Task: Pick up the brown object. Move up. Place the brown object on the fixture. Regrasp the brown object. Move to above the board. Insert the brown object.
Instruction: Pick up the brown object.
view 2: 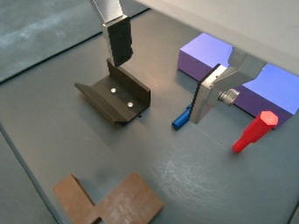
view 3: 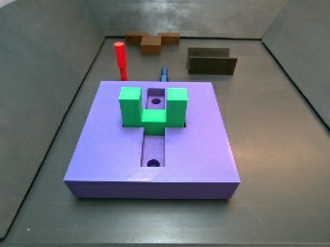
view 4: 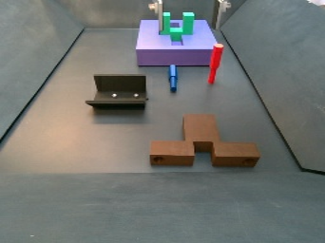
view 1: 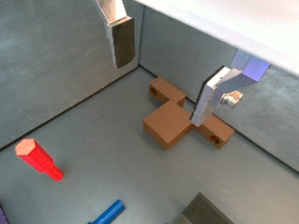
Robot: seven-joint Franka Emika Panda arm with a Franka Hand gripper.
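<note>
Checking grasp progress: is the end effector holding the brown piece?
No, the open end effector hangs above the brown piece, which lies on the floor.

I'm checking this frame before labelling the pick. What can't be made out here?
- Hand: both wrist views show its fingers apart above the floor; the side views hardly show it.
- Brown object: whole in a side view; cut off by the picture's edge in a wrist view; tiny behind the board in the other side view.
- Fixture: only a corner shows in a wrist view.
- Board's slot: holes' depth unreadable.
</note>
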